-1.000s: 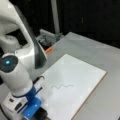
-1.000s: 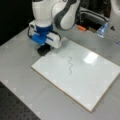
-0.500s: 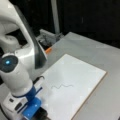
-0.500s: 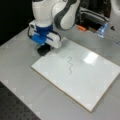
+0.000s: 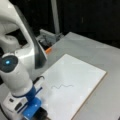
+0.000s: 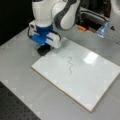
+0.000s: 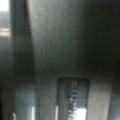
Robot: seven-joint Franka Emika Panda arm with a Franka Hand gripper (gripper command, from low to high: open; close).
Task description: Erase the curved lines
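Curve lines (image 6: 69,65) lay on whiteboard (image 6: 100,85), near middle; gripper (image 6: 43,50) hung over whiteboard's corner, at front view's left.

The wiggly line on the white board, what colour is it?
Dark grey. The thin wavy marker line shows best in a front view, unerased on the white rectangular board.

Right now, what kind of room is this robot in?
Probably a robot lab or workshop. A white board with the curve lines lies on a grey table, the robot's hand at its corner, and equipment sits behind.
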